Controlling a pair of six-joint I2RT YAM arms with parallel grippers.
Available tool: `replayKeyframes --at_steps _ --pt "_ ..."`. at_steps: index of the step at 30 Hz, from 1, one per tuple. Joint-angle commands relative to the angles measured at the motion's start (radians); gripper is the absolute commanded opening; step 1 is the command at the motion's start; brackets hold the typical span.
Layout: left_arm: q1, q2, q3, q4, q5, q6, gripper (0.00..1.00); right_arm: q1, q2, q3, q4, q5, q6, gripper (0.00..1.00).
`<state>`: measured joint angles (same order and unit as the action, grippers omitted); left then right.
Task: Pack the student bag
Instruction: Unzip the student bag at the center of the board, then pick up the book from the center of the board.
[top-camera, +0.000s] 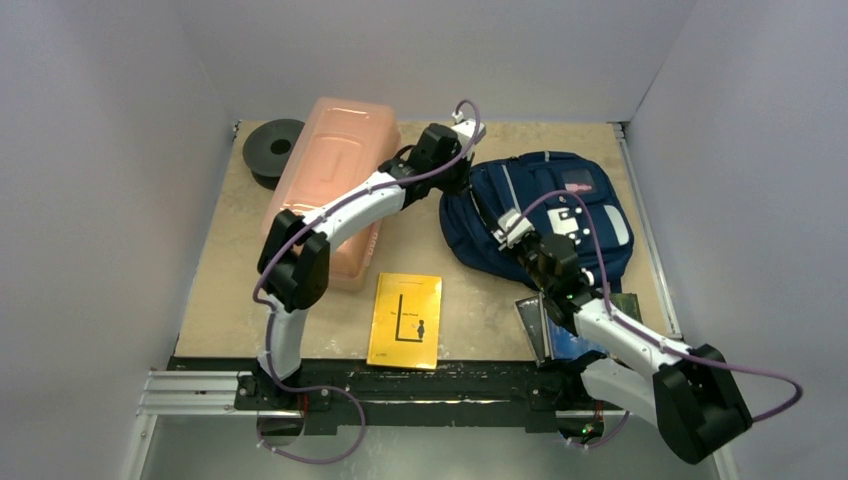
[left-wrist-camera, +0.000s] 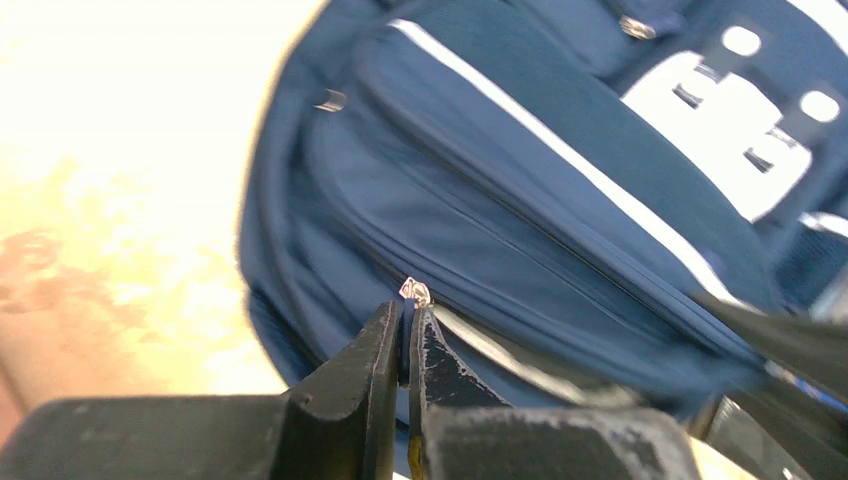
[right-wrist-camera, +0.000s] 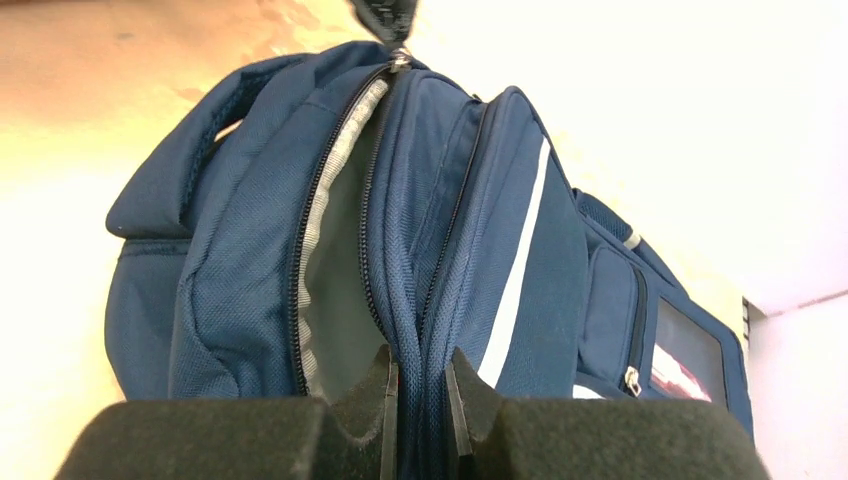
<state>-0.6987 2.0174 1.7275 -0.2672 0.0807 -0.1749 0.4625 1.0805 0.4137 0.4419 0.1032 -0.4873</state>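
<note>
The student bag lies at the far right of the table, front pockets up, with both arms reaching onto it; I judge we are at the opening stage, not the packing stage.

My left hand is pressed together at the bag's left edge, pinching the small metal zipper pull; the tab pokes out just above the fingertips. My right hand is nearly pressed together too, and its wrist view shows a ridge of navy fabric running between the two fingers; I read that as a pinch on the lip between the main compartment and the front pocket.

What looks done: the main zipper is run open along most of the stretch I can see, and the pale grey lining shows through the gap; the mouth is narrow, more a slit than a gaping hole.

What is left, as I judge it: everything that goes in. I can see nothing inside against the lining; the yellow book lies flat on the table between the arms, apart from the bag; a darker book lies partly under my right arm; the pink box sits along the left side. After loading, the zipper has to be closed.
</note>
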Motion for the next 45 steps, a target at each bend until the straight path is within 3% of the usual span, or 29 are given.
replayKeyframes --at_steps 1,5,10,14,20,23,24,25,26,27,28,29,30,32,35,38,42,45 --pt "0.058 0.124 0.222 -0.117 -0.166 -0.015 0.00 -0.023 -0.125 -0.086 0.206 -0.190 -0.015 0.00" --pt "0.085 0.228 0.378 -0.191 -0.207 -0.020 0.00 -0.101 -0.148 -0.124 0.263 -0.252 0.037 0.00" --pt "0.108 0.375 0.563 -0.217 -0.109 -0.040 0.00 -0.195 -0.161 -0.137 0.333 -0.379 0.117 0.00" --pt "0.109 0.414 0.615 -0.177 -0.008 -0.045 0.00 -0.234 -0.149 -0.118 0.366 -0.423 0.176 0.00" --pt "0.137 0.388 0.648 -0.256 0.017 -0.017 0.01 -0.250 -0.132 -0.109 0.364 -0.422 0.195 0.00" --pt "0.153 0.301 0.648 -0.340 0.020 -0.029 0.30 -0.251 -0.105 -0.050 0.265 -0.341 0.193 0.00" --pt "0.156 0.260 0.654 -0.384 0.017 -0.042 0.37 -0.251 -0.088 -0.016 0.207 -0.317 0.188 0.12" --pt "0.160 0.215 0.662 -0.432 0.006 -0.065 0.56 -0.248 -0.073 0.020 0.130 -0.310 0.179 0.28" --pt "0.163 0.162 0.661 -0.484 0.005 -0.086 0.69 -0.239 -0.051 0.051 0.070 -0.309 0.191 0.41" --pt "0.164 0.109 0.649 -0.525 0.015 -0.099 0.75 -0.231 -0.022 0.076 0.025 -0.269 0.227 0.54" --pt "0.163 0.047 0.622 -0.557 0.017 -0.116 0.78 -0.230 0.009 0.117 -0.029 -0.230 0.277 0.64" --pt "0.164 -0.017 0.573 -0.575 0.019 -0.137 0.79 -0.230 0.041 0.164 -0.099 -0.213 0.318 0.93" --pt "0.167 -0.093 0.517 -0.585 0.031 -0.163 0.80 -0.224 0.065 0.205 -0.150 -0.182 0.366 0.98" --pt "0.172 -0.237 0.343 -0.575 0.068 -0.204 0.82 -0.184 0.113 0.315 -0.300 -0.035 0.533 0.99" --pt "0.171 -0.456 0.079 -0.494 0.185 -0.262 0.82 -0.065 0.137 0.450 -0.522 -0.028 0.636 0.99" --pt "0.172 -0.685 -0.219 -0.392 0.322 -0.304 0.82 -0.008 0.096 0.490 -0.650 -0.191 0.765 0.99" --pt "0.169 -1.006 -0.594 -0.360 0.326 -0.354 0.81 0.034 0.092 0.345 -0.548 -0.541 1.053 0.99" --pt "0.141 -1.194 -0.826 -0.337 0.268 -0.439 0.80 0.204 0.157 0.258 -0.434 -0.536 1.228 0.99"
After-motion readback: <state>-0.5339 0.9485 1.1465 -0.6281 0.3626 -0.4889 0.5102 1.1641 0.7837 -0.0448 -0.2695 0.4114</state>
